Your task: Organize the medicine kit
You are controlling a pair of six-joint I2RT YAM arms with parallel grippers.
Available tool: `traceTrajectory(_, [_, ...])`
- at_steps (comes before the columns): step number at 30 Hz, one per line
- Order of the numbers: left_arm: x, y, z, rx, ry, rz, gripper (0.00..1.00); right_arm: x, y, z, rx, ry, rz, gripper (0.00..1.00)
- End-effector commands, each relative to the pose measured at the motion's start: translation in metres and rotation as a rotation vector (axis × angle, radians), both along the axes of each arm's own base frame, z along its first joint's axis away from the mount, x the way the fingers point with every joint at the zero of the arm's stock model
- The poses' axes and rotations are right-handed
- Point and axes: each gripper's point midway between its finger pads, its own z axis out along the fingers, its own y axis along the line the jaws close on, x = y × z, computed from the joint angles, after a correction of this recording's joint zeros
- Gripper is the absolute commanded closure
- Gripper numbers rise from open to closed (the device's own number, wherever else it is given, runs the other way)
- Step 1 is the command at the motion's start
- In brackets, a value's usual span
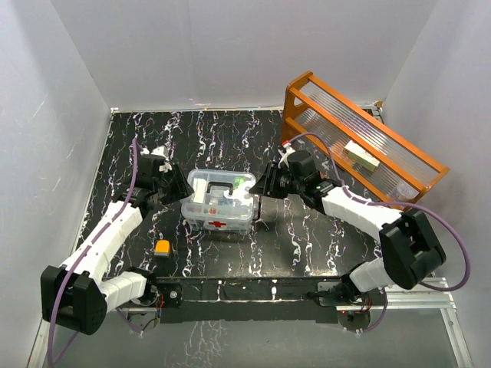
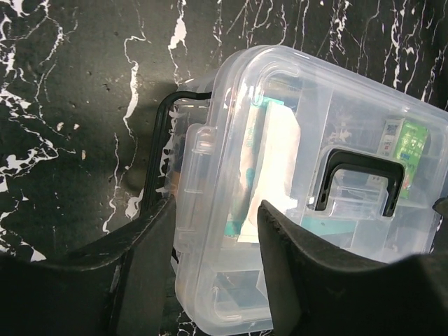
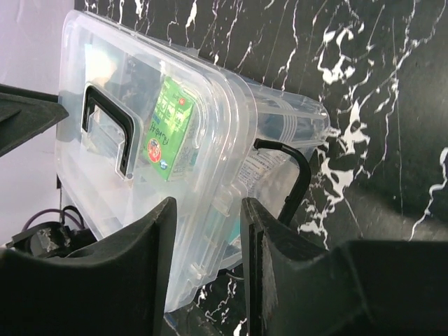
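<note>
The medicine kit [image 1: 219, 203] sits closed on the black marbled table [image 1: 307, 238], with its lid on and the black handle [image 2: 364, 158] lying across the top. The red cross [image 1: 219, 224] is on the side wall of the kit that faces the arm bases. Through the clear lid a green packet [image 3: 168, 129] shows just beside the handle, toward the right end of the kit. A pale flat packet [image 2: 269, 168] shows on the other side of the handle, toward the left end. The left gripper [image 1: 175, 192] is at the left end of the kit. In its wrist view its two dark fingers [image 2: 143, 273] straddle the end rim, one outside the end wall and one over the lid. The jaws are partly apart around that rim, but I cannot tell whether they are clenched on the plastic or only close to it. The right gripper [image 1: 261, 195] is at the right end of the kit, and its fingers [image 3: 150, 273] likewise bracket the rim and lid edge. There too I cannot tell if the jaws are grasping. A small orange block [image 1: 162, 247] lies on the table near the kit's front left corner. An orange rack [image 1: 294, 107] stands tilted well beyond the right end of the kit, holding a pale box [image 1: 360, 157].
</note>
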Motion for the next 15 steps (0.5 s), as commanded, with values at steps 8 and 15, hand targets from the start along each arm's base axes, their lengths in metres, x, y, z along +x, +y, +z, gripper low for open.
traceTrajectory(8, [-0.004,0.015,-0.01,0.094,0.031,0.03,0.34,0.015,-0.023,0.008,-0.135,-0.069,-0.116,0.33])
traceTrajectory(15, [0.009,0.008,-0.004,0.086,0.011,-0.014,0.24,-0.008,-0.006,-0.005,0.029,0.023,-0.077,0.13])
